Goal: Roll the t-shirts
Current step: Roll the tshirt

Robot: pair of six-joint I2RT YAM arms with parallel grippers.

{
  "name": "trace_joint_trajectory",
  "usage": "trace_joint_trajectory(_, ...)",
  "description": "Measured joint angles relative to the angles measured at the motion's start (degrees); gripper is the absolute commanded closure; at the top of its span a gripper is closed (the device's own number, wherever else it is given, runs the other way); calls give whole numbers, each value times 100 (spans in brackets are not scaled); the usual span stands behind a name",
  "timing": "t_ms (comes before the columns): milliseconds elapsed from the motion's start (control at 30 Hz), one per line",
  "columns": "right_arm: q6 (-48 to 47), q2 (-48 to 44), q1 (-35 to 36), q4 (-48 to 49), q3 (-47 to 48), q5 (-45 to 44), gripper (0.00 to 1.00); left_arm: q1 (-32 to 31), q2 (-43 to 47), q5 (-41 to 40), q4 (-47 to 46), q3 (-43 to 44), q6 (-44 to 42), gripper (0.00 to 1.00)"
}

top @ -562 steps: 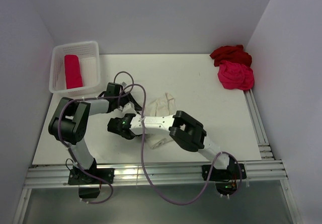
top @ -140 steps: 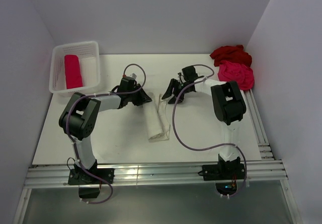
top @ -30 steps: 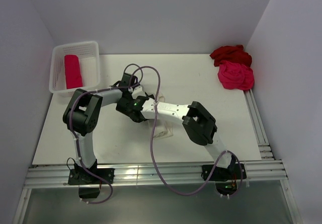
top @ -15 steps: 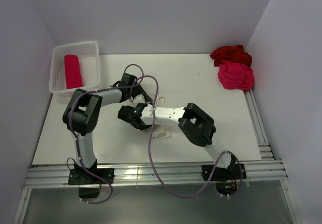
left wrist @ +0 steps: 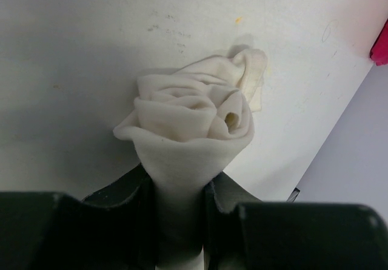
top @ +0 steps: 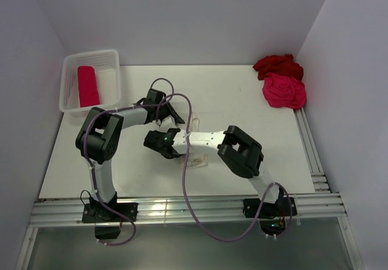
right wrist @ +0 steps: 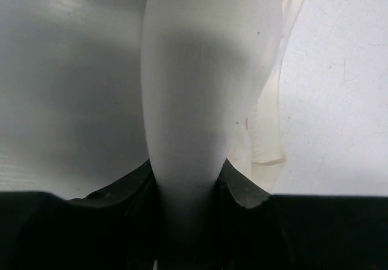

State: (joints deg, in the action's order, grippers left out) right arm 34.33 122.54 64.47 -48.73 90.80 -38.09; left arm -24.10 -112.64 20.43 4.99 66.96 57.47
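From above: shows both arms bent in over the middle of the bench, meeting at the cream-white t-shirt. Puts the left fingers at the far end of that cloth and the right fingers just beside them, toward the near edge. Hides most of the cloth under the right forearm, leaving only pale strips on the far and near sides. Cannot tell either grip from up here. Places the dark red t-shirt crumpled in the far right corner, with the hot pink t-shirt touching it on the near side. Places the white mesh basket in the far left corner, with the pink-red roll lying inside, toward its left wall.

From the left wrist: shows the left fingers pinching the cream-white t-shirt, wound into a roll with its spiral end facing the camera. Shows a loose flap of the same cloth behind the roll, lying on the bench. Catches a sliver of the hot pink t-shirt at the right border.

From the right wrist: shows the right fingers pressed in on both sides of a smooth column of the cream-white t-shirt, pinching it. Shows more folded cream cloth just right of the column, flat on the bench.
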Motion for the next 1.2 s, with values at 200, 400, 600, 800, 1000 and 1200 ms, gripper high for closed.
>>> trace_joint_trajectory(200, 46, -804, -136, 857, -1088, 531, 100, -61, 81, 103, -125, -184, 31, 52)
trace_joint_trajectory(400, 350, -2205, -957, 2328, -2804, 2039, 100, -35, 240, 195, -323, -402, 59, 19)
trace_joint_trajectory(600, 787, -2900, -1967, 4048, -4168, 3845, 100, 131, 527, 315, -726, -697, 70, 0)
trace_joint_trajectory(800, 1298, -2822, -2621, 5976, -5058, 5386, 100, 238, 717, 396, -1191, -1115, 74, 1)
trace_joint_trajectory(1000, 1969, -2068, -2997, 8067, -5558, 6743, 100, 229, 796, 529, -1596, -1373, 68, 0)
trace_joint_trajectory(1200, 2424, -1268, -3045, 9412, -5569, 7632, 100, 122, 780, 531, -1679, -1349, -31, 0)
